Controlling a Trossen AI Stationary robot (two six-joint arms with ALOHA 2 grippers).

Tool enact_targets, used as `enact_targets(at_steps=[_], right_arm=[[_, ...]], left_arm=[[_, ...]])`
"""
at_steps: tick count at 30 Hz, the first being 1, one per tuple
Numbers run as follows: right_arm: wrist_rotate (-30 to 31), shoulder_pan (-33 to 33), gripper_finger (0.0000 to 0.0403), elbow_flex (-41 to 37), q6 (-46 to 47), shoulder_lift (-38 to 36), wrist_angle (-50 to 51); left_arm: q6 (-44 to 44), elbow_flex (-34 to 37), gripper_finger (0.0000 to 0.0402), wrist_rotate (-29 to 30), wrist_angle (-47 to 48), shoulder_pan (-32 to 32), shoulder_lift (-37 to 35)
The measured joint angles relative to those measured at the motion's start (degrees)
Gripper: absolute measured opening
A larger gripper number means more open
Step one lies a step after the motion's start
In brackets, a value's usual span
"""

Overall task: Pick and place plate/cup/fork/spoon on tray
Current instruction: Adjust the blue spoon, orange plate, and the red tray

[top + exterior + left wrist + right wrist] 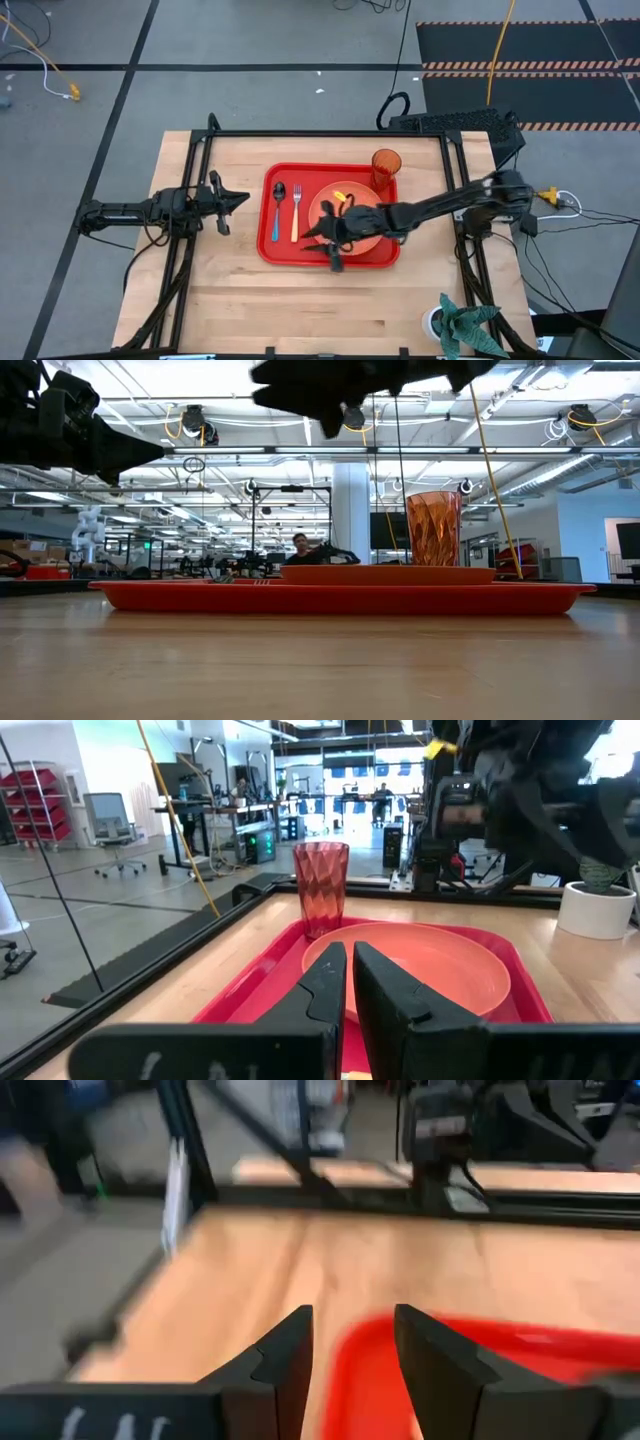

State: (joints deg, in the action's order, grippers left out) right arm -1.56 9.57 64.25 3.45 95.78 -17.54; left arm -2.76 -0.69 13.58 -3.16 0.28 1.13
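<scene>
Right pincer (333,243) is held open above the near-left part of the tray (285,252), holding nothing | plate (362,228) lies on tray just beside it | cup (386,166) at far right corner | spoon (278,208) and fork (296,210) at left | left pincer (232,200) is closed, empty, over counter (300,300).

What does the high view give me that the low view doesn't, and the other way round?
Only the high view shows the spoon and fork lying side by side on the tray, and the right claw open over the plate. Only the low view shows a person far behind the table. Both show tray, plate and upright cup.
</scene>
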Motion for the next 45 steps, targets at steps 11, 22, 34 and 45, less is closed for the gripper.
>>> enact_targets(at_steps=[11, 22, 34, 45], right_arm=[[-10.26, -0.56, 0.0137, 0.13, 1.63, 10.81, -5.95], [-3.24, 4.93, 0.0137, 0.15, -2.98, 15.74, 0.36], [0.22, 5.0, 0.0137, -0.02, -2.62, 15.74, 2.92], [0.03, 5.12, 0.0137, -0.02, 5.98, 15.74, -4.45]], left_arm=[[0.0, 0.0, 0.0028, -0.02, -0.01, 0.0, 0.0], [0.0, 0.0, 0.0028, -0.02, 0.0, -0.01, 0.0], [0.0, 0.0, 0.0028, -0.01, -0.02, 0.01, 0.0], [0.0, 0.0, 0.0028, -0.02, -0.02, 0.0, 0.0]])
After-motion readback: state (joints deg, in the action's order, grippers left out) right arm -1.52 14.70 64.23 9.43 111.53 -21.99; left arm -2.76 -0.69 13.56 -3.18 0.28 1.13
